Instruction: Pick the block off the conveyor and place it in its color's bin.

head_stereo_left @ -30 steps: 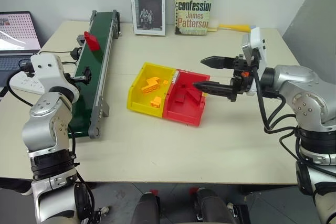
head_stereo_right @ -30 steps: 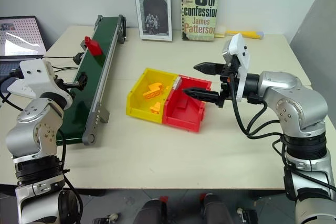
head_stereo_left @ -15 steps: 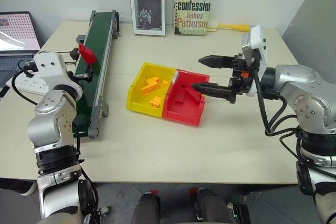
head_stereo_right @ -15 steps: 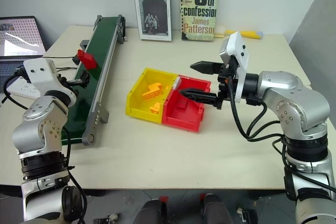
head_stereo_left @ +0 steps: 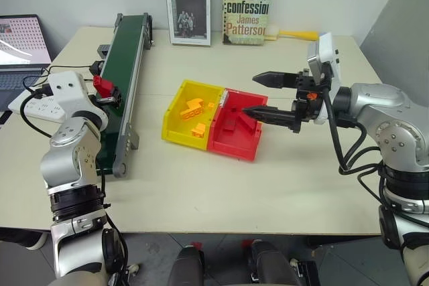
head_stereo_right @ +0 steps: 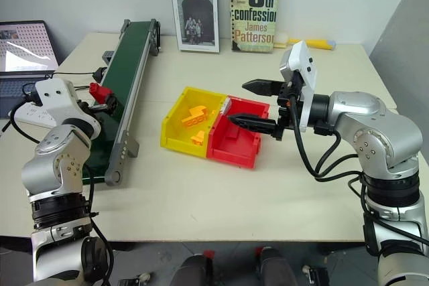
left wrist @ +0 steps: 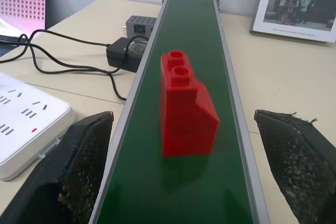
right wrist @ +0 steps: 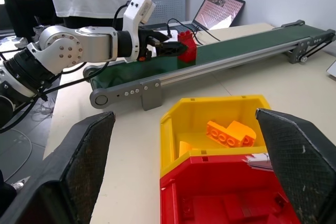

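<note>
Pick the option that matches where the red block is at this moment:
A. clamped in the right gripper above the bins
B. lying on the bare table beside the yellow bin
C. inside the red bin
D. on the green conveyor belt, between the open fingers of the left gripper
D. The red block stands upright on the conveyor, and the left gripper has a finger on either side of it, spread apart and not touching it.

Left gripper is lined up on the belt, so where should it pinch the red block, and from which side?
Pinch the block across its flat side walls, coming level along the conveyor as the left gripper does now. It stands upright, studs up, sloped on one edge; open fingers flank it.
</note>
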### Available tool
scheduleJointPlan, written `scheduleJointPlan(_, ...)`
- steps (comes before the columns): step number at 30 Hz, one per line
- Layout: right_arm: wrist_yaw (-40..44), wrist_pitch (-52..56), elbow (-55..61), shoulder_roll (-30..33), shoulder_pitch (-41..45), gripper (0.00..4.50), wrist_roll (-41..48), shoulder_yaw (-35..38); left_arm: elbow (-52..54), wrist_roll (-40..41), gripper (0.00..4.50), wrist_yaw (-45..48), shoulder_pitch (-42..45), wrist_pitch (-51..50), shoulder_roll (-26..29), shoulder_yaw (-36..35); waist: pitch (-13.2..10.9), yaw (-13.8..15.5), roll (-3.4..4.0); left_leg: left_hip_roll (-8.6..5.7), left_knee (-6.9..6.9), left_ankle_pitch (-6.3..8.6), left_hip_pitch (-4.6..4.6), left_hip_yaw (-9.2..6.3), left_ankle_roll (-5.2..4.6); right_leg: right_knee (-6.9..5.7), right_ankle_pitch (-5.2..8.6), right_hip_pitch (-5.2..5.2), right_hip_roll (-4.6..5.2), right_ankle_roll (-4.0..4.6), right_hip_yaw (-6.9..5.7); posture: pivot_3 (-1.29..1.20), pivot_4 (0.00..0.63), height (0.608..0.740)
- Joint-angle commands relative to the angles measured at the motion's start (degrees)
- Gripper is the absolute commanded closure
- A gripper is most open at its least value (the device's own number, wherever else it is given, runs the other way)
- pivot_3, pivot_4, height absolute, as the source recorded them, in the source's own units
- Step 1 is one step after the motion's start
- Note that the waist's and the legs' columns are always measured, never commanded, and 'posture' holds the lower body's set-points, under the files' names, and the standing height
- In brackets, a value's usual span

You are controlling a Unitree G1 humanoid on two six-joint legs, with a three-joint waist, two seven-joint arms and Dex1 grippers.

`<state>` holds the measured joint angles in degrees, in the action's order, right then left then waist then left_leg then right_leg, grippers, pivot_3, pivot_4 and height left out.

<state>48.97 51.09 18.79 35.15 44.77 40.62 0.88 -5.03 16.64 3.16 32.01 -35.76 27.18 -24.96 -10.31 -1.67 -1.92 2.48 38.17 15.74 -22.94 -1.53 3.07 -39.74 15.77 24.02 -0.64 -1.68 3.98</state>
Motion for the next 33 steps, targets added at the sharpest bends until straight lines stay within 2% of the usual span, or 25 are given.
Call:
scheduleJointPlan(1,-0.4,-0.1,1.7,0.9,1.3,0.0,1.3,1.8,1.7,0.7,0.73,-0.5,-0.6,-1.1,-0.2,-0.8,0.0,0.0,0.0,0.0,0.0,0.0,0.0,0.0,0.0,0.0,0.0,0.0,0.0,0.0,0.0,0.0,0.15,0.74)
scheduleJointPlan(6,-0.5,-0.5,1.0,1.2,1.5,0.0,1.2,1.6,4.2,1.8,1.62,-3.0,-1.3,-4.8,-1.4,-2.4,0.0,0.0,0.0,0.0,0.0,0.0,0.0,-0.01,0.0,0.0,0.0,0.0,0.0,0.0,0.0,0.0,0.15,0.74)
scheduleJointPlan(10,-0.7,-0.5,0.9,1.4,1.5,0.0,1.2,1.7,9.2,2.2,2.56,-4.3,-2.5,-7.4,-2.3,-2.1,0.0,0.0,0.0,0.0,0.0,0.0,-0.02,-0.02,0.0,0.0,0.0,0.0,0.0,0.0,-0.01,0.0,0.15,0.74)
scheduleJointPlan(13,-0.9,-0.5,0.9,1.5,1.4,0.0,1.4,1.9,11.7,2.3,2.97,-4.5,-2.7,-8.9,-2.2,-2.0,0.0,0.0,0.0,0.0,0.0,0.0,-0.02,-0.02,0.0,0.0,0.0,0.0,0.01,0.0,-0.01,0.0,0.15,0.74)
scheduleJointPlan(18,-1.2,-0.9,0.9,2.0,1.1,0.0,0.6,1.8,12.4,1.4,2.97,-3.5,-1.2,-9.7,-0.7,-0.7,0.0,0.0,0.0,-0.01,0.0,0.0,0.0,-0.01,0.0,-0.01,0.0,0.0,0.0,0.0,0.0,0.0,0.15,0.74)
scheduleJointPlan(21,-0.3,-1.7,1.8,5.3,0.4,0.0,-2.4,-0.2,11.3,1.5,2.97,1.3,1.7,-9.3,1.8,3.2,0.0,0.0,0.0,-0.01,0.0,0.0,-0.02,-0.02,0.0,0.01,0.0,0.0,0.0,0.0,-0.01,0.0,0.15,0.74)
scheduleJointPlan(26,0.2,-1.0,4.2,11.3,-2.2,0.0,-5.6,-1.8,10.9,3.4,2.97,16.1,5.9,-9.1,5.3,14.7,0.0,0.4,0.0,-0.06,-0.04,0.0,-0.03,-0.04,0.01,0.2,0.0,-0.07,0.01,0.0,-0.06,0.0,0.15,0.74)
scheduleJointPlan(33,-3.6,7.6,14.3,16.1,-9.6,0.0,0.0,6.0,5.8,4.2,2.97,38.4,13.2,-4.5,2.9,32.2,0.0,0.4,0.01,-0.09,-0.07,-0.01,-0.13,-0.03,0.02,0.32,0.0,-0.03,0.02,0.0,-0.06,0.0,0.15,0.74)
